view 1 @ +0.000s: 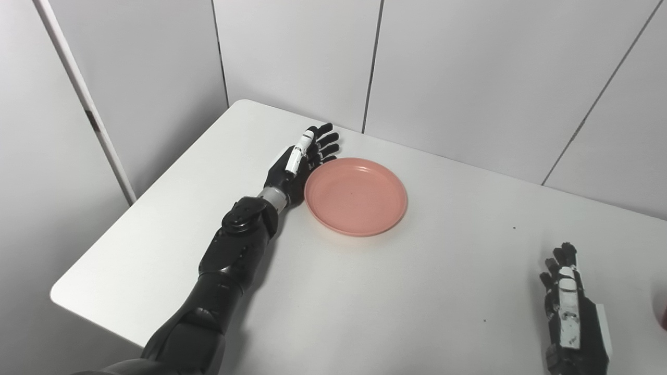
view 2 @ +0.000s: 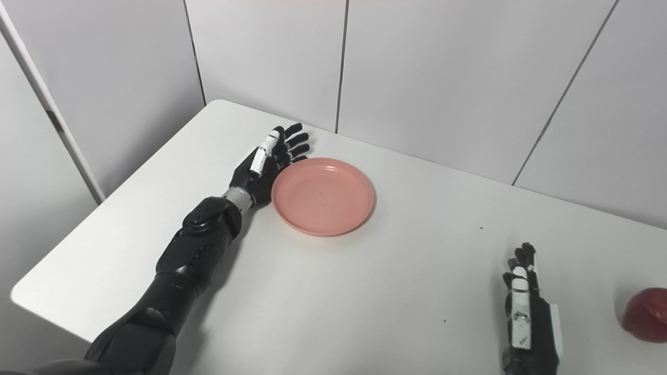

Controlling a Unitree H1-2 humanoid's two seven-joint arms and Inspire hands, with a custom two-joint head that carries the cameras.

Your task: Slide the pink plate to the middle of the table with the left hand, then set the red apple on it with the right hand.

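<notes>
A pink plate [view 1: 356,195] lies on the white table [view 1: 365,302], left of the table's middle and toward the back. My left hand [view 1: 302,161] is open, fingers stretched out, its palm side against the plate's left rim. A red apple [view 2: 646,314] sits at the right edge of the right eye view; only a sliver of it shows in the left eye view [view 1: 663,317]. My right hand [view 2: 523,307] is open and empty, resting at the front right, apart from the apple on its right.
Grey wall panels [view 1: 443,67] stand close behind the table's back edge. The table's left corner [view 1: 57,294] and front left edge are near my left arm.
</notes>
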